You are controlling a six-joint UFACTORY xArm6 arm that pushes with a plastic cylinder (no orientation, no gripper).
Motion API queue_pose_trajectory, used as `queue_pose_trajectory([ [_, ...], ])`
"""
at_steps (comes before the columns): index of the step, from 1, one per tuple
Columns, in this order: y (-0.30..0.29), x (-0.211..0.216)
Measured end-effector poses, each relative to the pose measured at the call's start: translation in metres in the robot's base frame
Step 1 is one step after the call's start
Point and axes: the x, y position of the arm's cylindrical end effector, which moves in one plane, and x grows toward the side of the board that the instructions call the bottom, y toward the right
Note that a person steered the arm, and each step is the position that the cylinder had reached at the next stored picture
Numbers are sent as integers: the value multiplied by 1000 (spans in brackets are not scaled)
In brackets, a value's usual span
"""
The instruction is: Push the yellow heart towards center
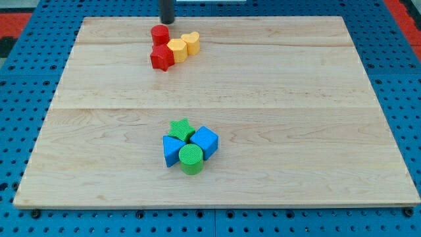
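Although eight blocks lie on the wooden board (pixel 276 99), they sit in two tight clusters of four, well apart from each other. At the far side, a little left of the middle, are two red and two yellow blocks. Farthest back stands a red cylinder (pixel 160 34); just nearer and touching it is a red star (pixel 161 57). Right of the star, touching it, sits a yellow block with flat sides (pixel 177 49), and right of that, touching again, is the yellow heart (pixel 191 42), the rightmost piece of this group.

My tip (pixel 168 22) is at the far edge of the board, just behind the red cylinder and slightly to its right, a small gap showing between them. It is a bare rod with no jaws to spread or press together, and it holds nothing. It stands behind and left of the heart, not touching it.

Near the middle of the board, toward the near side, are two green and two blue blocks packed together: a green star (pixel 180 129) at the back, a blue cube (pixel 205 141) on the right, a blue wedge-like block (pixel 173 151) on the left and a green cylinder (pixel 191 158) in front. Around the board runs a blue pegboard surface (pixel 26 79).
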Motion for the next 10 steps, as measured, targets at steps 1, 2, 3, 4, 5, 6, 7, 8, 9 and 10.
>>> queue_pose_trajectory([
  [1, -2, 24],
  [2, 24, 40],
  [3, 32, 43],
  [4, 32, 45],
  [5, 32, 45],
  [6, 38, 44],
  [7, 104, 53],
  [8, 99, 57],
  [9, 78, 57],
  [10, 70, 58],
])
